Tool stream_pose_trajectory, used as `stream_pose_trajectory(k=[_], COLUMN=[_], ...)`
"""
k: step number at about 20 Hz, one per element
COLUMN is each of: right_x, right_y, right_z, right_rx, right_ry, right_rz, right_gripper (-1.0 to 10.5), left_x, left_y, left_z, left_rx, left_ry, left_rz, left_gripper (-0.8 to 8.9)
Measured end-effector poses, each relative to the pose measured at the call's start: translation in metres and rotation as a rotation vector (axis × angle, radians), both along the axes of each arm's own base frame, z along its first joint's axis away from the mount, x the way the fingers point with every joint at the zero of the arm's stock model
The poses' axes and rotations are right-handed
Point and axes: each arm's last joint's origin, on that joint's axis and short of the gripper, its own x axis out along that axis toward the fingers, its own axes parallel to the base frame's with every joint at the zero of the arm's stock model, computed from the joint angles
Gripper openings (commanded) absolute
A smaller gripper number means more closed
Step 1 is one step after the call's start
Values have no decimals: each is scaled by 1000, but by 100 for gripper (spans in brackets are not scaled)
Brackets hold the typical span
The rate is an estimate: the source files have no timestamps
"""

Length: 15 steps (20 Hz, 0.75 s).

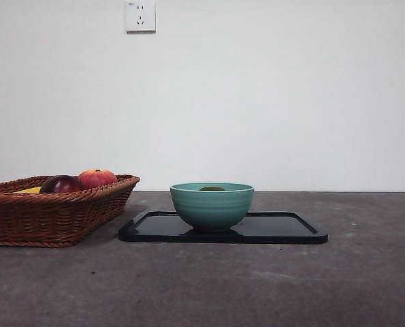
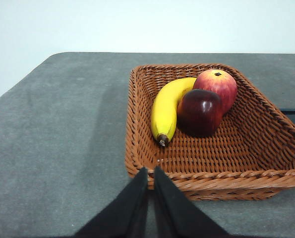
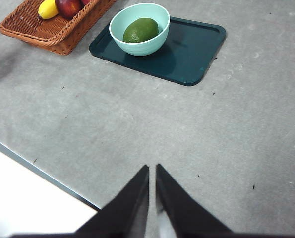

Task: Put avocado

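The olive-green avocado (image 3: pixel 141 29) lies inside a teal bowl (image 3: pixel 140 47); in the front view only its top (image 1: pixel 212 188) peeks over the bowl (image 1: pixel 212 206) rim. The bowl stands on a dark tray (image 1: pixel 284 230), also in the right wrist view (image 3: pixel 192 54). My left gripper (image 2: pixel 150 171) is shut and empty, just outside the near wall of the wicker basket (image 2: pixel 266 139). My right gripper (image 3: pixel 152 168) is shut and empty, over bare table well away from the tray. Neither gripper shows in the front view.
The wicker basket (image 1: pixel 52 211) stands left of the tray and holds a banana (image 2: pixel 167 106), a dark maroon fruit (image 2: pixel 199 111) and a red-orange fruit (image 2: pixel 217 84). The table's edge (image 3: pixel 43 173) runs close to my right gripper. A wall socket (image 1: pixel 140 16) is on the back wall.
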Motion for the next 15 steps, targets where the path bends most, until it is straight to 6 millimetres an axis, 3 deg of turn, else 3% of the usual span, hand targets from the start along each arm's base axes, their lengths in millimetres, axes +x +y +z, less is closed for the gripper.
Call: stream_pose_trajectory(k=[10, 15], right_x=[0, 3], right_y=[0, -1], right_z=[0, 2], right_rx=[0, -8], right_ry=[-1, -46], right_rz=[-5, -94], right_gripper=[18, 18], left_x=[0, 0], left_y=[0, 0], left_z=[0, 0], left_rx=[0, 0], left_ry=[0, 0], left_rz=[0, 0], left_gripper=[19, 19])
